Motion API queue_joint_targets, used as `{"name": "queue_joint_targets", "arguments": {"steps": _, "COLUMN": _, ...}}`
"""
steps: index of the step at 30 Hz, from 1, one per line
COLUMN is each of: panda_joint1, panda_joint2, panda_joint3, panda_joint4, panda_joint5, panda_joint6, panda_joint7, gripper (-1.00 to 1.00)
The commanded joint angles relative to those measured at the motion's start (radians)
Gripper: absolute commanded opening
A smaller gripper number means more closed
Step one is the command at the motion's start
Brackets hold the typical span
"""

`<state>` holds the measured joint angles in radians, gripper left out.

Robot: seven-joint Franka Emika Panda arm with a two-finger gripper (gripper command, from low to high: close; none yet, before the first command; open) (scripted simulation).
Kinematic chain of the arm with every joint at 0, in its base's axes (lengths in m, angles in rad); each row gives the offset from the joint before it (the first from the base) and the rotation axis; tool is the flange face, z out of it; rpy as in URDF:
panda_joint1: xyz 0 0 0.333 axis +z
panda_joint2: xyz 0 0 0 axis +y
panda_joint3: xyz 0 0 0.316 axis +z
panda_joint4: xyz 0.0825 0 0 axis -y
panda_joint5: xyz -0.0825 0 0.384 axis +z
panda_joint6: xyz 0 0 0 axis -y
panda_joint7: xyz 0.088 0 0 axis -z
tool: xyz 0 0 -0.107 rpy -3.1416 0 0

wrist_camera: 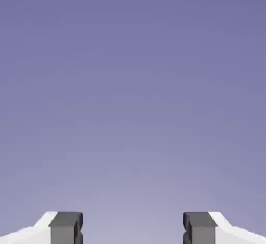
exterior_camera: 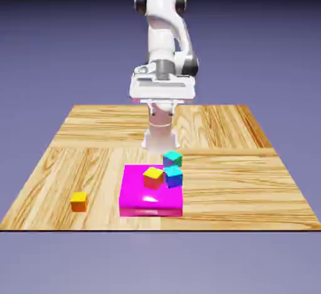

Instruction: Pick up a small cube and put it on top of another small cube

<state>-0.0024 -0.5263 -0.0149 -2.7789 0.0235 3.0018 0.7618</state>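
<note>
A small smooth orange cube [exterior_camera: 78, 202] is sitting on a wood-grained surface [exterior_camera: 235, 183], seven to eight o'clock below the raised jaws [exterior_camera: 162, 112], whose grey, blocky tips are standing wide apart, gripping nothing.

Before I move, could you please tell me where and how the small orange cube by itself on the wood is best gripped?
I'd come straight down over the orange cube and close the pincer on two opposite upright sides. It sits flat, its yellow-orange top faces up, and bare wood surrounds it, so both sides look free.
</note>
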Motion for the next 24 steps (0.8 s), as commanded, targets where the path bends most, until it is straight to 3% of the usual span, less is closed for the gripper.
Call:
{"name": "queue_joint_targets", "arguments": {"steps": 1, "panda_joint1": -0.012, "panda_joint2": 0.036, "panda_joint3": -0.012, "panda_joint4": 0.026, "panda_joint5": 0.020, "panda_joint6": -0.029, "panda_joint7": 0.017, "gripper": 0.00}}
{"name": "queue_joint_targets", "arguments": {"steps": 24, "panda_joint1": -0.285, "panda_joint2": 0.870, "panda_joint3": -0.296, "panda_joint4": 0.620, "panda_joint5": 0.468, "panda_joint6": -0.700, "panda_joint7": 0.413, "gripper": 0.00}}
